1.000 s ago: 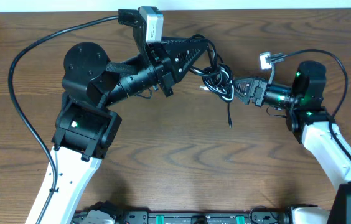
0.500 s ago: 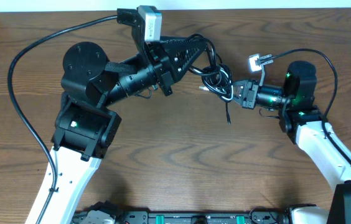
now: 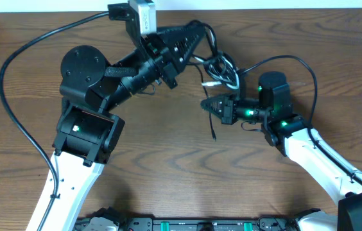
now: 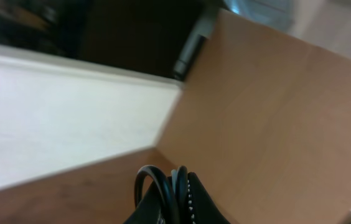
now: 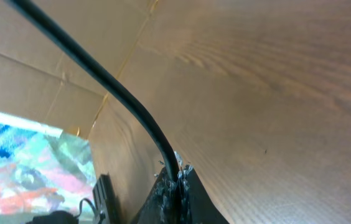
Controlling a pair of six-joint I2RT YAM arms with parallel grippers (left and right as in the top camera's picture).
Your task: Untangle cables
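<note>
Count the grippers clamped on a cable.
2. The left gripper pinches black loops at the upper left of the cables; the right gripper clamps a black strand just below them.

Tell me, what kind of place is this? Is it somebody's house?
It is probably a robot lab or workshop, not a home. At a wooden table, the left arm and right arm hold tangled cables between them. Cardboard sheets show beside the table.

Black and grey cables [image 3: 223, 69] knotted, one strand [image 3: 212, 126] trailing loose
</note>
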